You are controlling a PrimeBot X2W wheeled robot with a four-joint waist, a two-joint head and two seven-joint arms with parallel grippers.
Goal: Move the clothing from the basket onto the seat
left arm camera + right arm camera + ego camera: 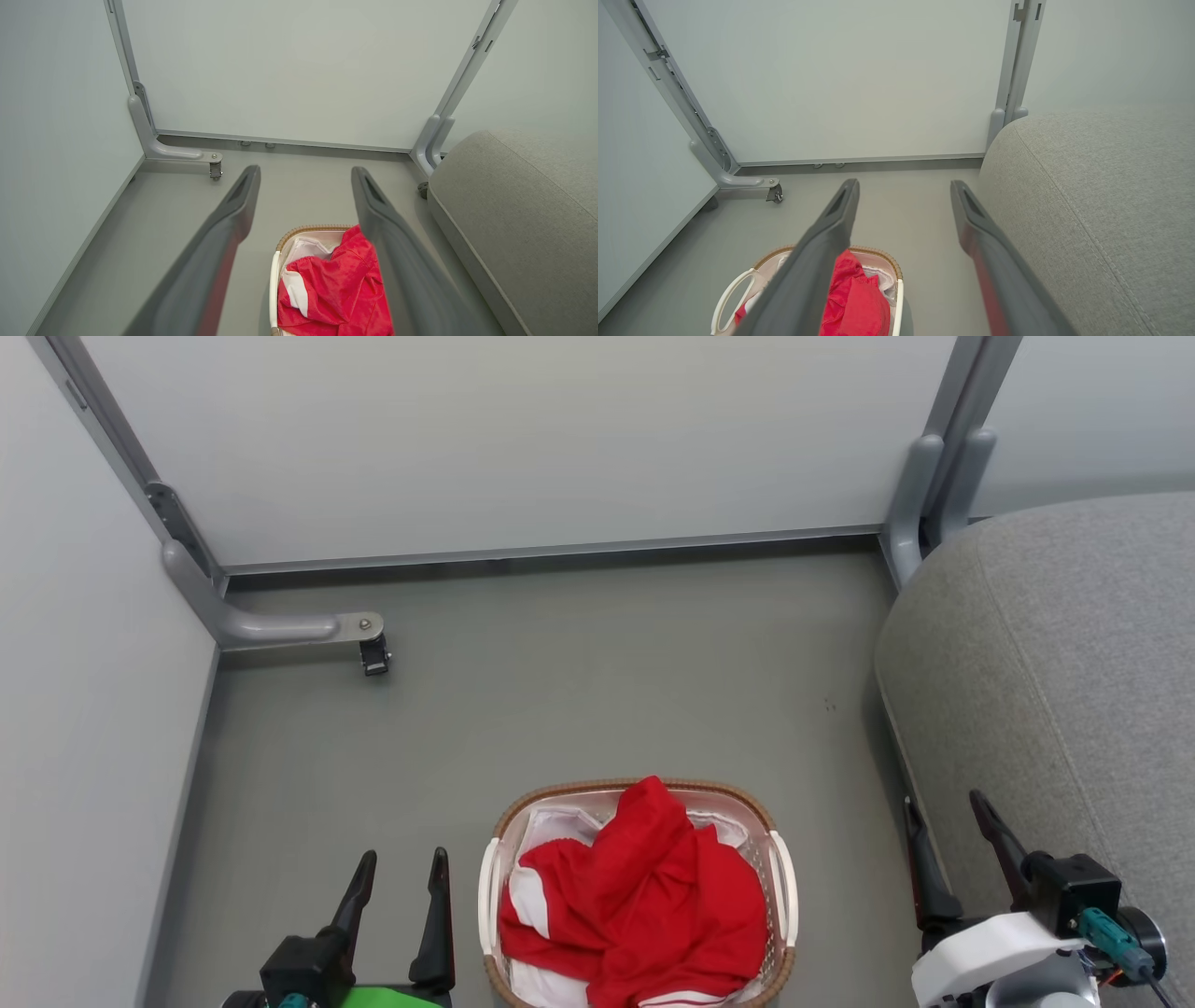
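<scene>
The red clothing (644, 905) with white panels lies heaped in the white lattice basket (780, 873) on the floor, bottom centre of the head view. The grey fabric seat (1064, 663) rises to the right. My left gripper (401, 868) stands open just left of the basket, nothing between its fingers. My right gripper (948, 812) stands open between basket and seat, also empty. The left wrist view shows the clothing (341, 289), the basket (299, 233), the seat (514, 210) and my left gripper (306, 175). The right wrist view shows my right gripper (903, 189), the clothing (854, 298), the basket (733, 298) and the seat (1092, 186).
Pale partition panels wall in the floor at the back and left. A grey panel foot with a caster (373, 653) juts onto the floor at the back left. Another grey post (920, 495) stands by the seat's far corner. Grey floor (597, 691) stretches beyond the basket.
</scene>
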